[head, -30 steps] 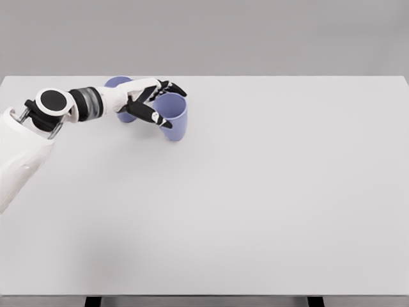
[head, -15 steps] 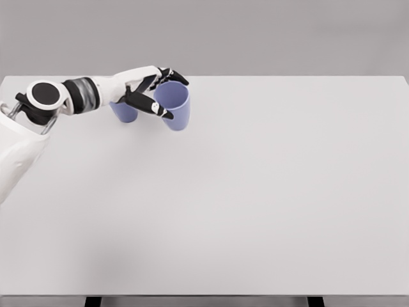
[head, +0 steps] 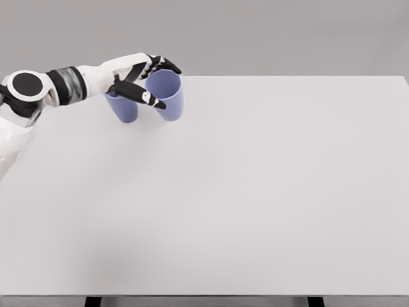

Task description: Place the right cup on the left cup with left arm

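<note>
Lavender tapered right cup (head: 169, 96) in left hand (head: 137, 80), beside left cup (head: 123, 107).

Two lavender cups, both upright, mouths up. Right cup (head: 167, 96) sits at 3 o'clock of left cup (head: 123, 107), close beside it.

My white-and-black left hand (head: 142, 82) covers the upper rim of the smaller periwinkle plastic cup (head: 124, 109) behind it, so its opening is hidden. My fingers (head: 142, 96) cross the near-left wall of the taller periwinkle plastic cup (head: 167, 97); whether its base touches the white tabletop (head: 255, 192) I can't tell. My left upper arm is cut off at the left edge. Table legs are cropped at the bottom.
</note>
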Motion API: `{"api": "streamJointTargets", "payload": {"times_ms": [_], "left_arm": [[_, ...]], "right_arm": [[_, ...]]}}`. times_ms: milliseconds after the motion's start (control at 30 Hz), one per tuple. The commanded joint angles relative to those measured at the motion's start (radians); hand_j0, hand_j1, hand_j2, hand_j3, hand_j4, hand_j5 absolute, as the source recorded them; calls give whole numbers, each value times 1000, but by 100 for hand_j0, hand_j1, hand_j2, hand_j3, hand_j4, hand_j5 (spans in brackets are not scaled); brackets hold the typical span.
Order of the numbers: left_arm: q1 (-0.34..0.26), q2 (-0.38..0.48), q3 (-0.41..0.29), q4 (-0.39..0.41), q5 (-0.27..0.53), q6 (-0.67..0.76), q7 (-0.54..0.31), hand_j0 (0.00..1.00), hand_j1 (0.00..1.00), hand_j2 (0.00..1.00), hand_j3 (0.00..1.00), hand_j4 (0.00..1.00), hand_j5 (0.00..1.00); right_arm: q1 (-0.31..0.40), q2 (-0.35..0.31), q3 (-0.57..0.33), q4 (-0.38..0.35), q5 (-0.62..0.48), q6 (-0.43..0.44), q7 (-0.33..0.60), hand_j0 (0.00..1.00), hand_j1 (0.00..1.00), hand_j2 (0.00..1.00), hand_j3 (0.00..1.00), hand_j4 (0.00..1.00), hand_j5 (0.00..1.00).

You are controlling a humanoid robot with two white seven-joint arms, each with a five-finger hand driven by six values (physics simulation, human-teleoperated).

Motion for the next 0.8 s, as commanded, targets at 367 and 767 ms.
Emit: {"api": "streamJointTargets", "payload": {"times_ms": [367, 767], "left_arm": [[-28, 60, 3, -18, 64, -1, 0, 65, 65, 65, 65, 65, 65], [-57, 90, 5, -18, 83, -1, 0, 65, 65, 65, 65, 65, 65]], "right_arm": [[0, 0, 0, 0, 0, 0, 0, 100, 100, 100, 100, 100, 100], [0, 0, 0, 0, 0, 0, 0, 100, 100, 100, 100, 100, 100]]}}
